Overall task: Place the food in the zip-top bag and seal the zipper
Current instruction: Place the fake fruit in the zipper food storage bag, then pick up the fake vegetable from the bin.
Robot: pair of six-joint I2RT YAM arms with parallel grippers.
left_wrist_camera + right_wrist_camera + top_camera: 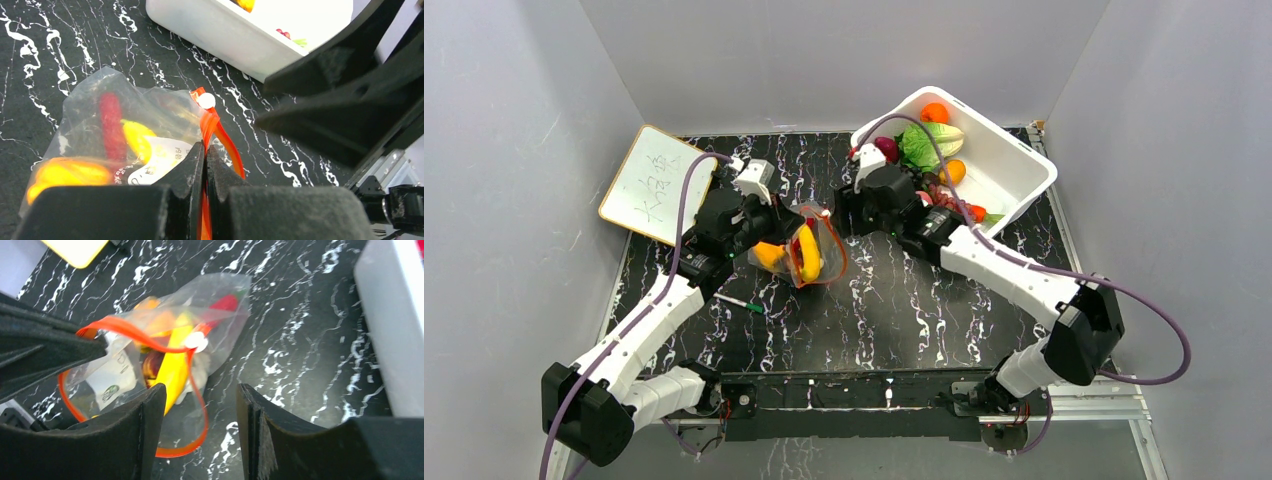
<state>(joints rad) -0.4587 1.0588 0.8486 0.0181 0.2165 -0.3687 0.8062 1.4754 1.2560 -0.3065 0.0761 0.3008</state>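
1. Two grippers meet at the zip-top bag (796,262), which lies on the black marbled table (904,310) a little left of centre, its mouth turned toward the right arm.
2. The left gripper (205,150) has its fingers pressed together on the zipper (222,135), pinching the red-orange strip at the bag's rim.
3. The right gripper (200,390) has its jaws half open and holds nothing. It sits just beside the bag's mouth, with the white slider (195,342) just ahead of its fingertips.
4. The zipper is unsealed: its two strips bow apart into an open loop.
5. Inside the bag, a yellow piece (172,372), a red piece (225,302) and an orange piece (67,175) show through the crinkled plastic.
6. More food (934,112) sits in the white tub (1024,170) at the far right: two orange pieces, a leafy green one and a dark red one.
7. A whiteboard (656,183) lies at the table's far left, and a green-and-white pen (739,303) lies near the left arm.
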